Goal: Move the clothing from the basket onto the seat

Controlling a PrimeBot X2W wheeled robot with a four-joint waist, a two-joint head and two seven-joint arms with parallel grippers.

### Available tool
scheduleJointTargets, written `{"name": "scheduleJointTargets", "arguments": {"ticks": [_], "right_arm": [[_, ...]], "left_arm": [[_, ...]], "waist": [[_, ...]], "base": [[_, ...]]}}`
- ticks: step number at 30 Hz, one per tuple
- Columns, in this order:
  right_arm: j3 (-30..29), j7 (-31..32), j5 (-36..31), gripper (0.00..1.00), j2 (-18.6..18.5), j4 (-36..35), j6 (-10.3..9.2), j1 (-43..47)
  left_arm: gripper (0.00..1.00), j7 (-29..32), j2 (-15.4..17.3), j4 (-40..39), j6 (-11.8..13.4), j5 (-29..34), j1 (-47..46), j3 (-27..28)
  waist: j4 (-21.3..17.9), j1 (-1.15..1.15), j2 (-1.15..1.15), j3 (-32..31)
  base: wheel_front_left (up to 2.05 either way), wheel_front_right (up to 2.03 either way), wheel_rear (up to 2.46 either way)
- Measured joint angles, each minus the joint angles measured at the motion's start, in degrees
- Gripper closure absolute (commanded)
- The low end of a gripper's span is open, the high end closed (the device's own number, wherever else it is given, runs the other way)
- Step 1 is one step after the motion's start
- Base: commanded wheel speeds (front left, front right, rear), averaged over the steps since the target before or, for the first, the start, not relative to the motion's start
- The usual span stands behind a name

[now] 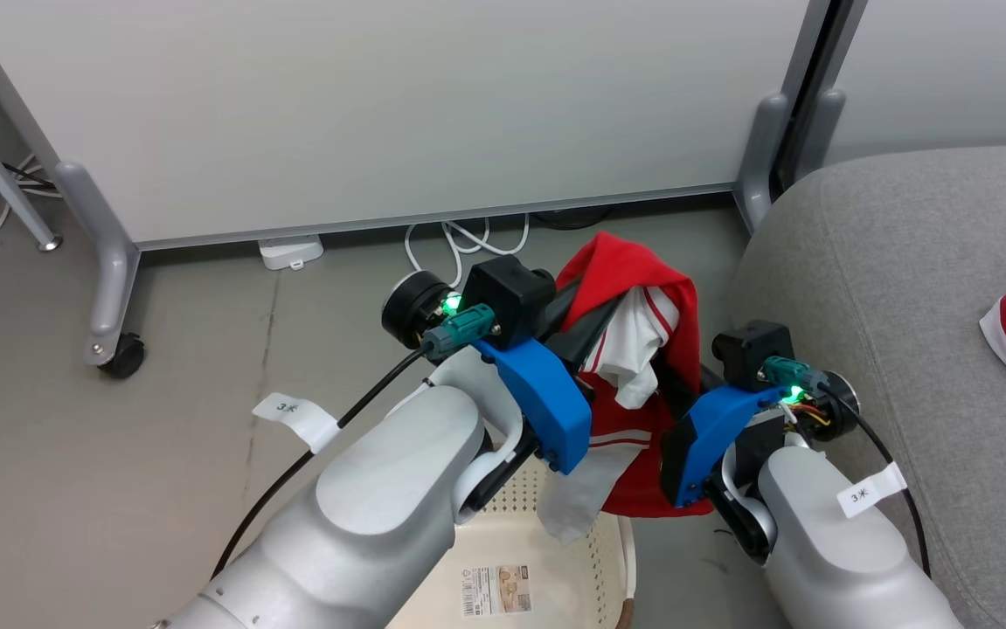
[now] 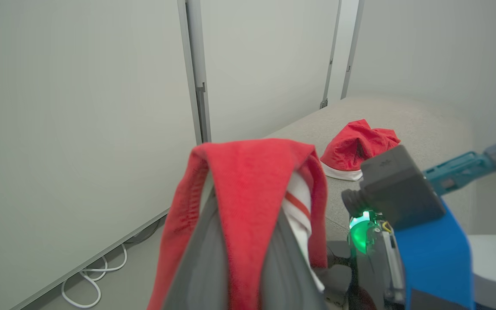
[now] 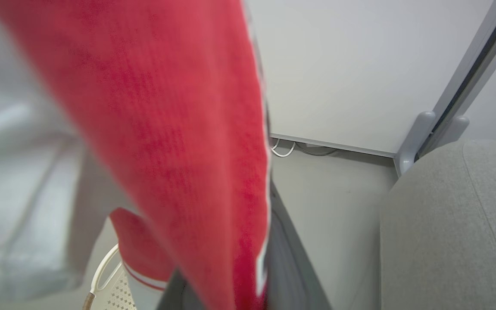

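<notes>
One red, white-striped soft garment [image 1: 642, 262] hangs over the cream perforated plastic basket [image 1: 594, 559]. Left gripper [image 1: 607, 314] clenches it; right gripper [image 1: 693, 371]'s grasp cannot be told.

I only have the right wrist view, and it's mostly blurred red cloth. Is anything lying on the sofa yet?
Observer: Yes, a red garment with white trim lies on the sofa.
Operator: What's the left claw doing?
Observer: The left claw is shut on the red-and-white garment, which is draped over it.
Operator: And the basket?
Observer: The basket sits under both arms, with a printed label on its floor.
</notes>
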Motion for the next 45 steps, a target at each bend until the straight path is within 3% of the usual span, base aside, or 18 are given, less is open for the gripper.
{"name": "scheduleJointTargets", "arguments": {"ticks": [17,19,21,32,41,45], "right_arm": [[4.1,-4.0,6.2,1.00,0.0,6.5,0.00,-2.4],[4.1,-4.5,6.6,1.00,0.0,6.9,0.00,-2.6],[4.1,-4.7,6.8,1.00,0.0,7.3,0.00,-2.9],[2.7,-5.9,7.5,1.00,0.0,8.3,0.00,-4.4],[-1.7,-6.2,5.8,1.00,0.0,8.0,0.00,-5.0],[-3.8,-6.3,4.2,1.00,0.0,6.4,0.00,-5.0]], "left_arm": [[0.99,-0.5,0.0,1.3,0.3,-1.2,0.0,-1.1],[0.61,-0.5,0.0,1.3,0.3,-1.5,0.0,-1.2],[0.02,-0.6,0.0,1.3,0.4,-1.6,0.0,-1.3],[0.00,-2.3,1.4,0.6,1.4,-2.6,3.2,-0.8],[0.00,-4.6,6.9,-4.7,2.9,-2.4,12.2,2.8],[0.00,-4.8,9.9,-10.5,4.0,0.5,18.0,8.1]], "waist": [[-1.2,0.00,0.00,-1.6],[-1.2,0.00,0.00,-1.7],[-1.2,0.00,0.00,-1.8],[-1.2,0.00,0.00,-1.7],[-1.1,-0.01,0.00,-1.2],[-1.1,0.00,0.00,-0.9]], "base": [[0.00,0.00,0.00],[0.00,0.00,0.00],[0.00,0.00,0.00],[0.00,0.00,0.00],[0.00,0.00,0.00],[0.00,0.00,0.00]]}}
